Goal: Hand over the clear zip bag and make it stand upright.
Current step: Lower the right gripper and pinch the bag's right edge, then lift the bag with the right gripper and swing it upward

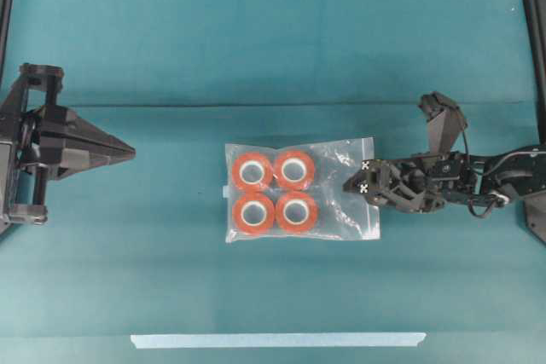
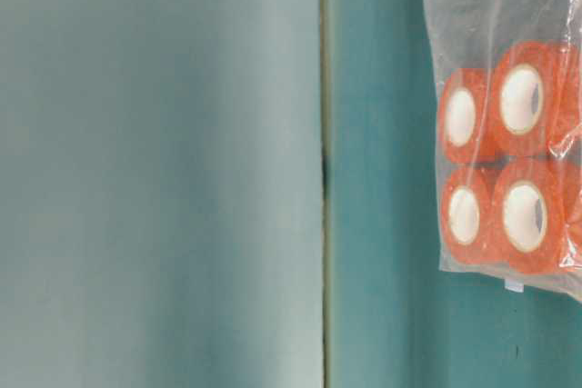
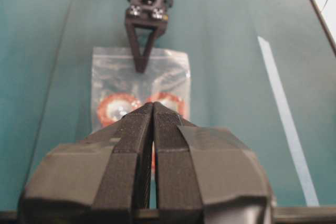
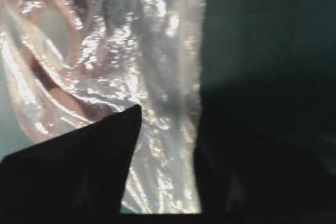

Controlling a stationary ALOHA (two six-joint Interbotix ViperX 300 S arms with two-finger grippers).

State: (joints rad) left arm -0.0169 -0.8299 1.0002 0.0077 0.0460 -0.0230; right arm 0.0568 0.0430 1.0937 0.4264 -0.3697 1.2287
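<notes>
While the bag (image 1: 300, 190) lies flat mid-table (image 1: 171, 57) with its four orange rolls (image 1: 275, 192) in a square block, the right gripper (image 1: 363, 176) sits at its right edge, fingers either side of the crinkled plastic (whether they pinch it, I cannot tell). The left gripper (image 1: 128, 153) rests well apart, jaws pressed together, holding nothing.

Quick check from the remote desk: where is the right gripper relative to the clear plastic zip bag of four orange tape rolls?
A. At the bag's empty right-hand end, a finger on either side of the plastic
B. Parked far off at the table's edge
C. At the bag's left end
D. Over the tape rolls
A: overhead, the right gripper sits at the right end of the clear plastic zip bag, and its wrist view shows plastic between the fingers.
</notes>
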